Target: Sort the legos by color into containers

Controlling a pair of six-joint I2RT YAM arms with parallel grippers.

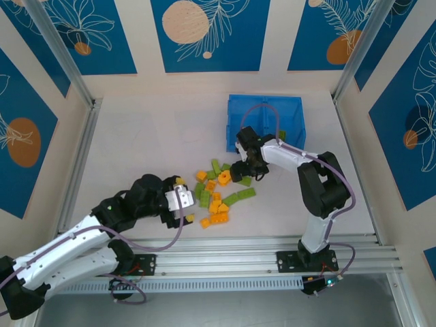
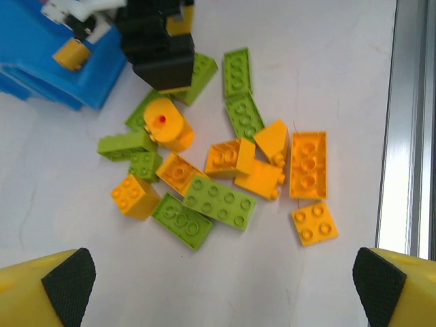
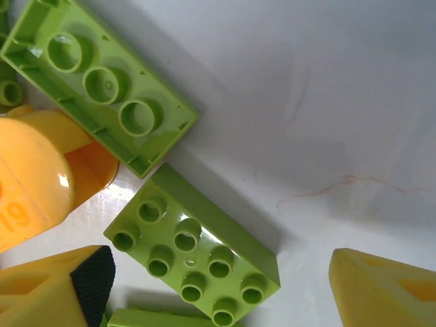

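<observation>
Green, orange legos point(image 1: 216, 218) clustered (one overturned), blue containers point(image 1: 293, 112) beyond

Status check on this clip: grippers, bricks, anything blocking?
Left gripper open, facing pile. Right gripper open, green brick between jaws. Legos mixed on table, outside blue tray. No obstruction seen.

a faint number "19" is printed on the rounded orange lego point(image 3: 30, 184).

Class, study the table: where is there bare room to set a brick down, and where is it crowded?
Bare: the wide table patch left of the blue tray, beyond the left hand. Crowded: the lego pile by the right hand.
</observation>
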